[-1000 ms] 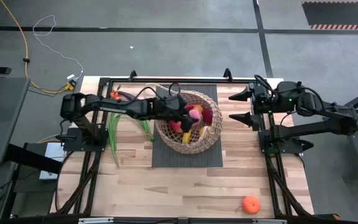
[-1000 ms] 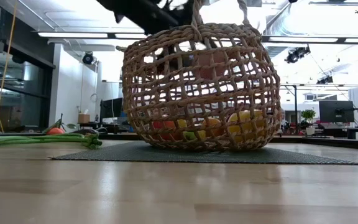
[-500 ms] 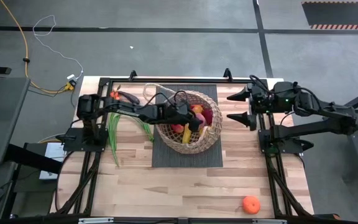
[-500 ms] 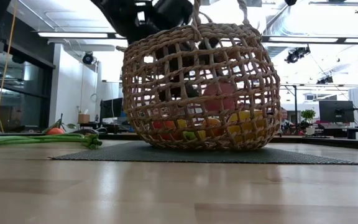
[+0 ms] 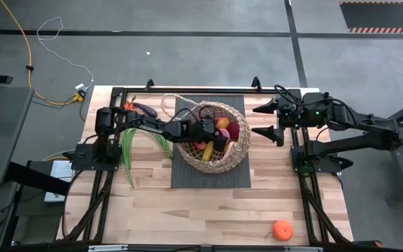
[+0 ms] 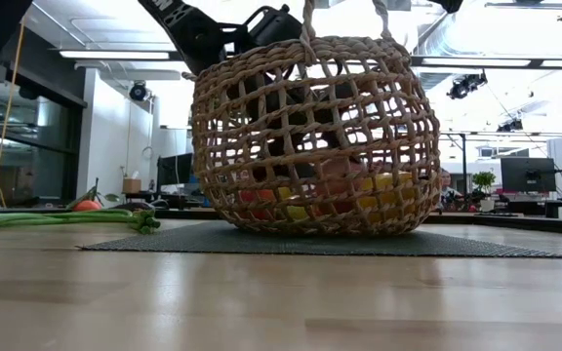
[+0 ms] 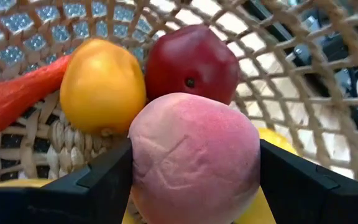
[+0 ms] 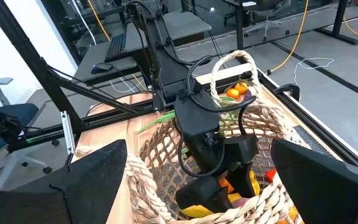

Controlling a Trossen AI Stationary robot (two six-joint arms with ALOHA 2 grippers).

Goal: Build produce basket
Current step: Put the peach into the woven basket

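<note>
Here we see the basket (image 5: 212, 136), which stands on a dark mat (image 5: 187, 176) at the far middle of the counter (image 5: 187, 210). Inside it the left gripper (image 7: 194, 168) reaches down, its fingers (image 7: 98, 180) grasping a pink fruit (image 7: 194, 158). Just beyond that fruit, in the basket's bottom, lie a yellow-orange fruit (image 7: 102, 86), a dark red fruit (image 7: 192, 62) and a long red pepper. In the low view, the basket (image 6: 305, 136) shows the dark left arm through its weave, with coloured produce at its base. Left of the mat we note the long green bean stalks (image 5: 128, 150) on the counter. An orange (image 5: 282, 229) lies alone at the near right corner. The right gripper (image 5: 266, 120) hovers to the right of the basket, its fingers spread apart and empty.
</note>
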